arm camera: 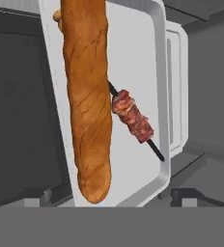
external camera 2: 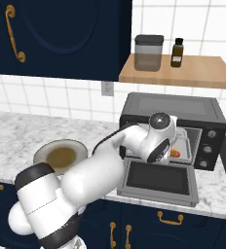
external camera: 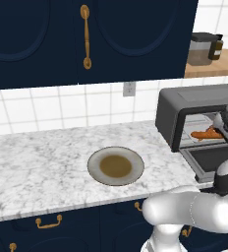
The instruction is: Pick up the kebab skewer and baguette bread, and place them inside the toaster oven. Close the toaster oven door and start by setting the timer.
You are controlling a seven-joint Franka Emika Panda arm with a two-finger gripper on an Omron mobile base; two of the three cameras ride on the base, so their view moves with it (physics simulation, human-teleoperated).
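White marble counter (external camera: 37, 157), round plate (external camera: 116, 166) on it, toaster oven (external camera: 197, 110) at its right end

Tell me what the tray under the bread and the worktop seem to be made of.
Tray: looks like pale matte metal, judging by its thin raised rim and even grey sheen, though coated material is possible. Countertop: looks like polished marble or stone, white with grey veining.

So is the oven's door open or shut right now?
Open. The door lies folded down flat on the counter, and the baguette and skewer show on the tray inside.
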